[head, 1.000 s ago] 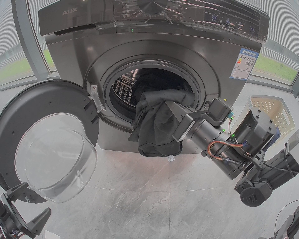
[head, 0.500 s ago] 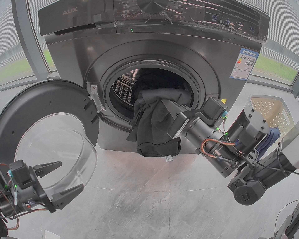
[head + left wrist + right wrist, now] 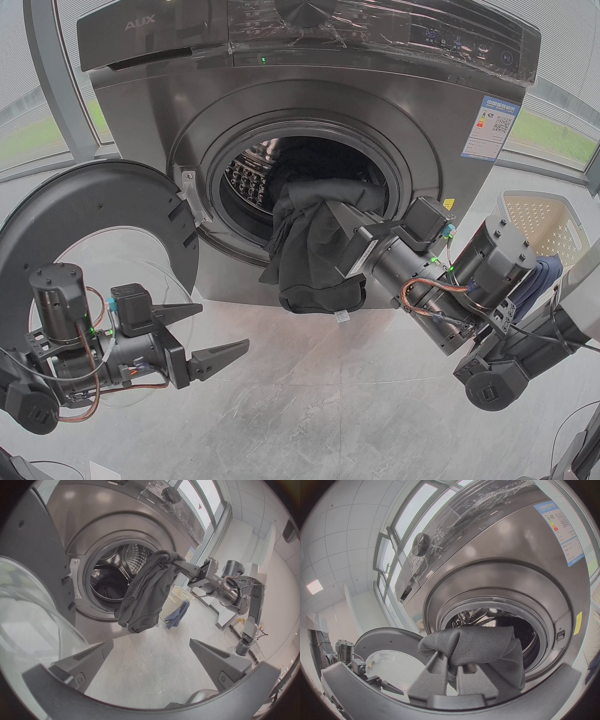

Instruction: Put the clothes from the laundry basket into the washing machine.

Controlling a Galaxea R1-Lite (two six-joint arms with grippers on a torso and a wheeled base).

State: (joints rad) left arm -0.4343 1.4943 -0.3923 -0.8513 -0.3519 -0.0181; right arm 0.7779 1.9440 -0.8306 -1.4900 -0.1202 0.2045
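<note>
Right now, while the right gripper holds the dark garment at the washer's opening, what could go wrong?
1. Most of the dark garment hangs outside, below the rim of the drum opening. If the right gripper lets go here, it may slide to the floor.
2. The open left gripper sits close by the open door; a careless move might knock it.

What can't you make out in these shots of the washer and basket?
Head view: laundry basket interior, blocked by the right arm, beyond a blue cloth on its rim.
Head view: right gripper fingertips, buried in the dark garment.
Left wrist view: dark heap in the drum, too dim to count.
</note>
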